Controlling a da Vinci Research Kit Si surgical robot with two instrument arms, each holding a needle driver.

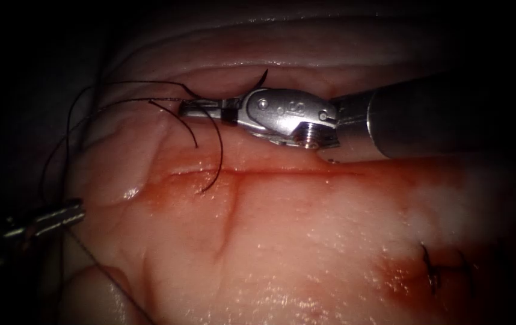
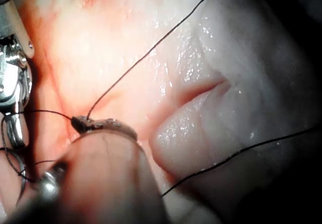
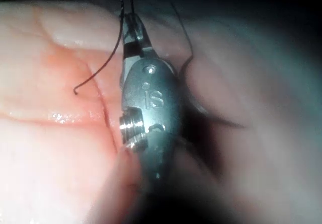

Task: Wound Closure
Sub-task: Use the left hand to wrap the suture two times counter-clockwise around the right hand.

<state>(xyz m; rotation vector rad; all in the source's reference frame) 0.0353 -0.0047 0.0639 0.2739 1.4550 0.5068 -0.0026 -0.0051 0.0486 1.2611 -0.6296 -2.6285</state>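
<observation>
Tissue (image 1: 306, 265) lies closest, pale and wet, glistening under a hard light that falls off to darkness all round. Red fluid (image 1: 390, 192) stains it along the cut (image 1: 282, 171), which runs crosswise as a thin dark-red line. To the lower right sit a few dark finished stitches (image 1: 444, 268).

My left tool (image 1: 47, 219) is low at the left edge, off the left end of the cut and apart from it. Its jaws are pressed together on the thread (image 1: 89, 111); in the left wrist view a strand (image 2: 151, 53) rises straight from the tip (image 2: 83, 123).

My right tool (image 1: 201, 108) reaches in above the cut, near its left end, lying almost level. Its jaws are closed. Thin black thread runs leftward from their tips in wide loops, and a dark band of thread (image 1: 229, 111) crosses the jaws.

From under them a dark arc (image 1: 219, 153) curves down to the cut, its lower end touching the tissue there. It could be the needle's curve, but it looks more like thread to me, and I cannot tell whether that end goes into the tissue. A shorter strand (image 1: 177, 120) curls beside it with a free end above the surface.

Stamped marks show on my right tool's steel body (image 1: 294, 108), perhaps "62".
</observation>
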